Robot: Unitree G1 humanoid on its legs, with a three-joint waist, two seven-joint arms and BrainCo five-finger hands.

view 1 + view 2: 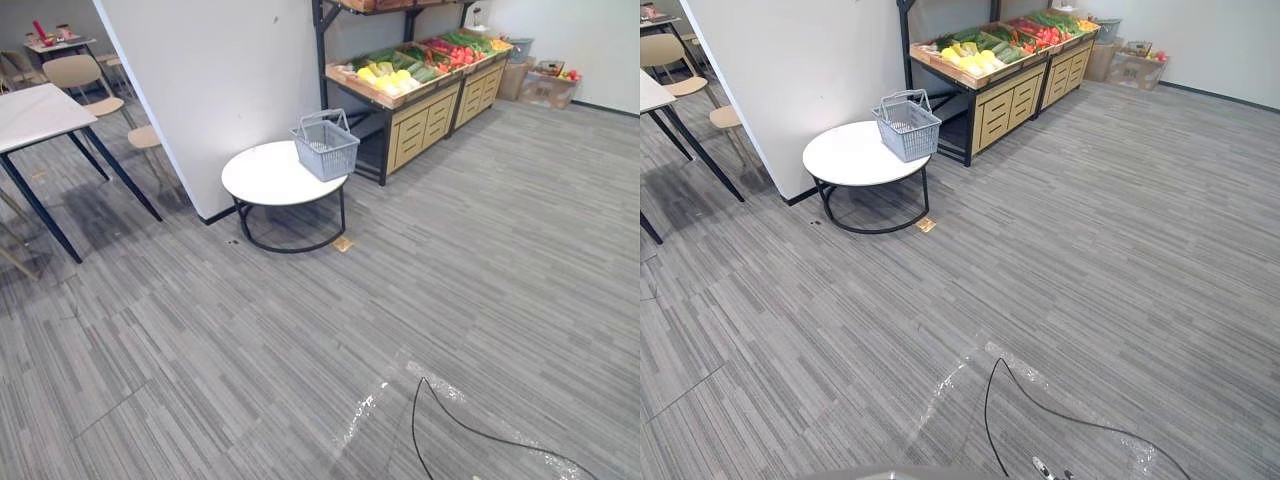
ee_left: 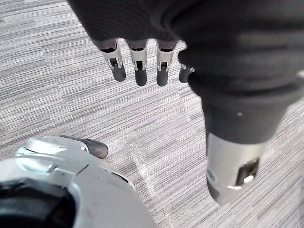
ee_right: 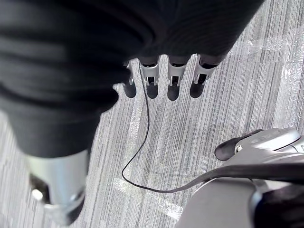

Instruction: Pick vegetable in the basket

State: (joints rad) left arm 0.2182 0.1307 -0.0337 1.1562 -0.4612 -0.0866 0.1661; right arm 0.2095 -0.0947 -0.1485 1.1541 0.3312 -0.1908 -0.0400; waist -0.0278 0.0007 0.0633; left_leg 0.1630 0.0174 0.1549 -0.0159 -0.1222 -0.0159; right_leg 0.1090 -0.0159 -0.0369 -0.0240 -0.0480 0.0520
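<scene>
Grey plastic lattice basket (image 1: 325,148), matt.

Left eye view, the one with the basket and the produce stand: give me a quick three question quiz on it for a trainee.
1. True or false: the basket stands on the round white table.
2. Where are the vegetables? A, in the basket. B, on the wooden stand. C, on the round white table.
3. Fill in: the left hand and the right hand each hold ____.

Key: 1 true; 2 B; 3 nothing.
</scene>
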